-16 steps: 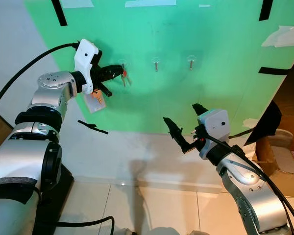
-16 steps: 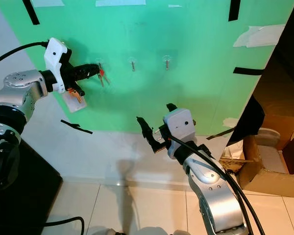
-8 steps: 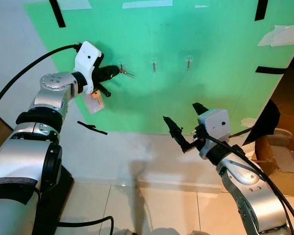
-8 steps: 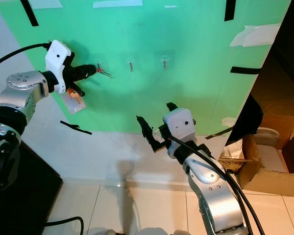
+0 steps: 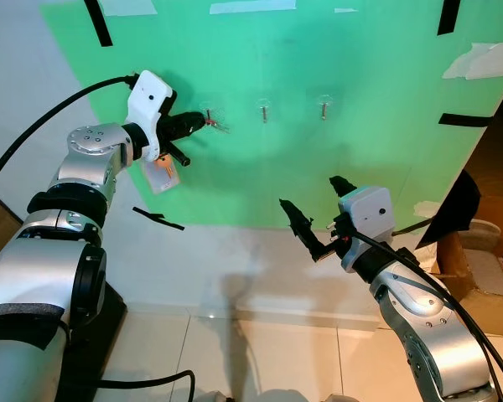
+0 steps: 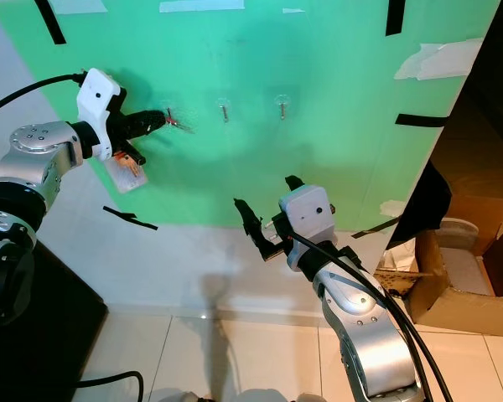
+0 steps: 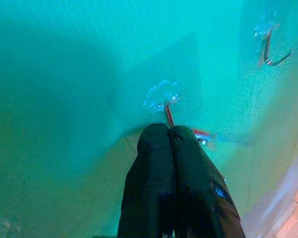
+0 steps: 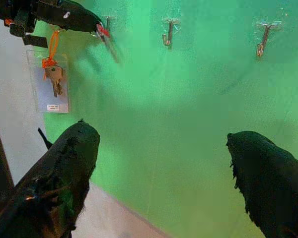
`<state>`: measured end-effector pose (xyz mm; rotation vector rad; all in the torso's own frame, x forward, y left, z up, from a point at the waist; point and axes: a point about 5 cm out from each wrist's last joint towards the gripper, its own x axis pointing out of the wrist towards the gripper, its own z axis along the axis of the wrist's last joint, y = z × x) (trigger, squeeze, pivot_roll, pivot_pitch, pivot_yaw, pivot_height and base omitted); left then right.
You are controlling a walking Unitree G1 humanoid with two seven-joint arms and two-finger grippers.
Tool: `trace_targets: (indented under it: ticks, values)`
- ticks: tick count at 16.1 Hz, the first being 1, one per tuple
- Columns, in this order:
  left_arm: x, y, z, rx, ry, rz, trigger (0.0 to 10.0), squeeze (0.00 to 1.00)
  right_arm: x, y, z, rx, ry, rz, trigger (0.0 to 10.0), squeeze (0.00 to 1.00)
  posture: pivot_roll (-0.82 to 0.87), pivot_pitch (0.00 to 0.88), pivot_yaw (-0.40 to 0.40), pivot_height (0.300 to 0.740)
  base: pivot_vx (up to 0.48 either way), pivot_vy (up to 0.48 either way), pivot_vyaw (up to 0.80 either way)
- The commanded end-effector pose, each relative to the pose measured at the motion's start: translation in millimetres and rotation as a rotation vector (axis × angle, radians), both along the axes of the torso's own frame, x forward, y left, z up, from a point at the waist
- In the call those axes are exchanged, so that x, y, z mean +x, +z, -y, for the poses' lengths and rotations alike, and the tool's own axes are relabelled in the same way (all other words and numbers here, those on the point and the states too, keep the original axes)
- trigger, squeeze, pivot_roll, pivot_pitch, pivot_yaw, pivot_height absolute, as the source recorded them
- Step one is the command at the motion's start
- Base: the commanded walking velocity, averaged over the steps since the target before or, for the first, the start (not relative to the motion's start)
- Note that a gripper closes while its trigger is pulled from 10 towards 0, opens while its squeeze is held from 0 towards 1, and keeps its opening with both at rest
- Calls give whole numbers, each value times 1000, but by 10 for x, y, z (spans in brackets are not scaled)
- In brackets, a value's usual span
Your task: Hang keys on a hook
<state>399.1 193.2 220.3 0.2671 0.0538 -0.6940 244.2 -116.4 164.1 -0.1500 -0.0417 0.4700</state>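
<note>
Three clear-based metal hooks sit in a row on the green wall: left hook, middle hook, right hook. My left gripper is raised against the left hook, shut on a small red key ring with keys that sticks out sideways just past the fingertips. A key on an orange cord with a clear tag dangles under that gripper. My right gripper is held open lower down, in front of the wall, below and to the right of the hooks, with nothing between its fingers.
Black tape strips and white tape patches mark the green wall. An open cardboard box and a dark cloth stand at the right. A black object stands at lower left on the white tile floor.
Over the last second the keys at my left gripper's tips swung from hanging down to pointing sideways at the left hook. The right arm has stayed still.
</note>
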Motion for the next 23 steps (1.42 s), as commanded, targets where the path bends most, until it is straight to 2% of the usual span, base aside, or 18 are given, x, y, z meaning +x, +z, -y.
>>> trace_targets:
  ticks: [1, 7, 12, 13, 14, 15, 23]
  values:
    - [-1, 38, -31, -23, 2, 12, 10000, 0, 20, 14, -31, -1, 9, 11, 10000, 0, -135, 0, 168, 732, 0, 0, 0]
    - [-8, 32, -8, -25, -25, 4, 10000, 0, 21, 12, -36, -1, 10, 10, 10000, 0, -135, 0, 169, 732, 0, 0, 0]
    - [-17, -25, -10, 35, -27, -12, 10000, 0, 24, 12, -39, -1, 10, 12, 10000, 0, -134, 0, 170, 732, 0, 0, 0]
    - [-15, -24, -7, 21, -29, -23, 10000, 271, 25, 12, -39, -1, 10, 12, 10000, 0, -135, 0, 170, 732, 0, 0, 0]
    - [-13, -20, -4, 17, -29, -25, 10000, 902, 26, 12, -39, -1, 10, 12, 10000, 0, -135, 0, 170, 732, 0, 0, 0]
    - [-12, -10, -2, 8, -33, -28, 10000, 1000, 27, 12, -38, 0, 11, 12, 10000, 0, -135, 0, 170, 732, 0, 0, 0]
    - [-17, 26, -31, 2, -45, -32, 10000, 1000, 31, 13, -38, 0, 12, 14, 10000, 0, -134, 0, 171, 732, 0, 0, 0]
